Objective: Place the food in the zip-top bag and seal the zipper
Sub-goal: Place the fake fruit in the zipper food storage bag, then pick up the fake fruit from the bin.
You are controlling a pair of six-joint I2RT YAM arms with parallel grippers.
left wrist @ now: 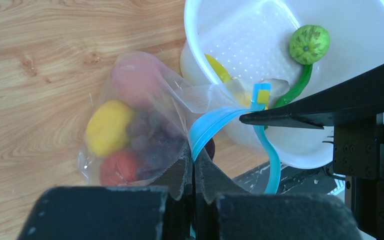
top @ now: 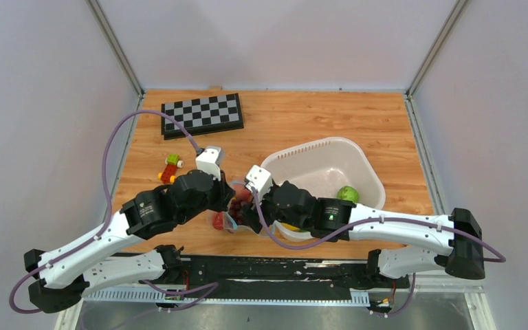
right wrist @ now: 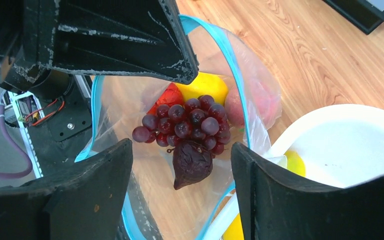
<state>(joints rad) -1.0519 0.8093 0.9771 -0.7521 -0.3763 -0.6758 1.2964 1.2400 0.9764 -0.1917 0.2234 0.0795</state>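
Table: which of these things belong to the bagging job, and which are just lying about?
Job: zip-top bag, zipper, grapes, lemon, green fruit, white basket.
Lying about: chessboard, toy blocks.

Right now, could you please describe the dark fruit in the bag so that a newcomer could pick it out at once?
Find the white basket on the right of the table; the clear bag is open at its left side. Inside it, right beside the grapes, lies the dark fruit: one wrinkled, maroon teardrop, unlike the glossy round grapes and the yellow lemon.
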